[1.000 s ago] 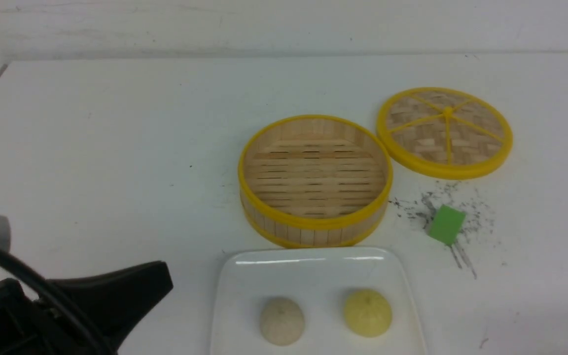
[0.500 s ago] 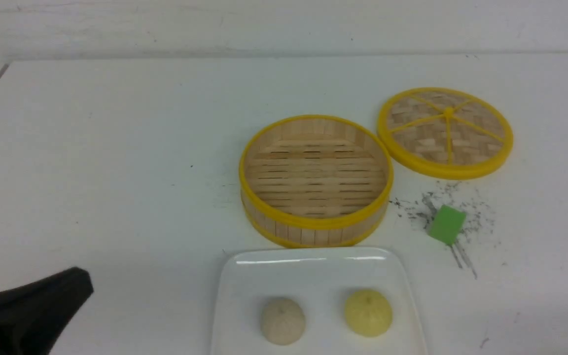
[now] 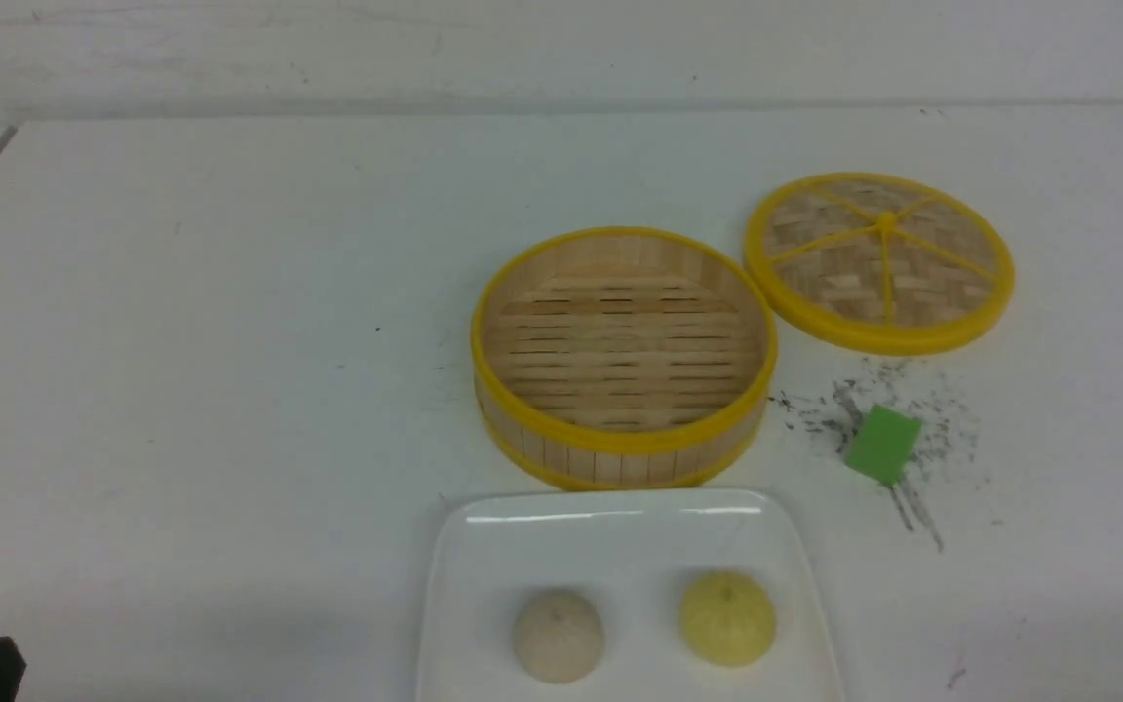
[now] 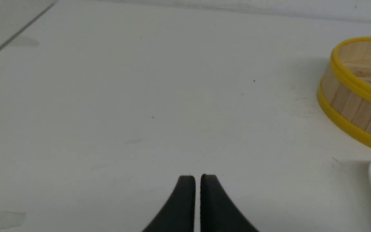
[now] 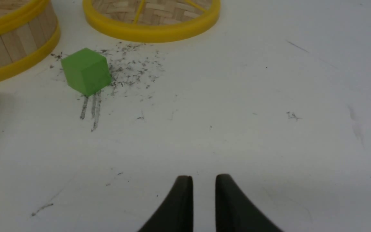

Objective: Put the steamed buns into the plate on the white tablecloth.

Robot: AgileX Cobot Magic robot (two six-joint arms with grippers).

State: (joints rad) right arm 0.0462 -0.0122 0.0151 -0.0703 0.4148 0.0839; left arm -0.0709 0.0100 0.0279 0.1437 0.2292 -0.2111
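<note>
Two small domed buns, one off-white [image 3: 558, 636] and one pale yellow [image 3: 727, 618], sit on the glossy white square plate [image 3: 484, 575], while the left tool [image 4: 197, 177] is pinched together and the right tool [image 5: 204, 178] slightly apart, both empty.

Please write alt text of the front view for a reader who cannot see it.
Two steamed buns sit on a white plate at the near edge of a white tablecloth. Behind it stands an empty steamer basket, with its lid and a green cube to the right.
</note>
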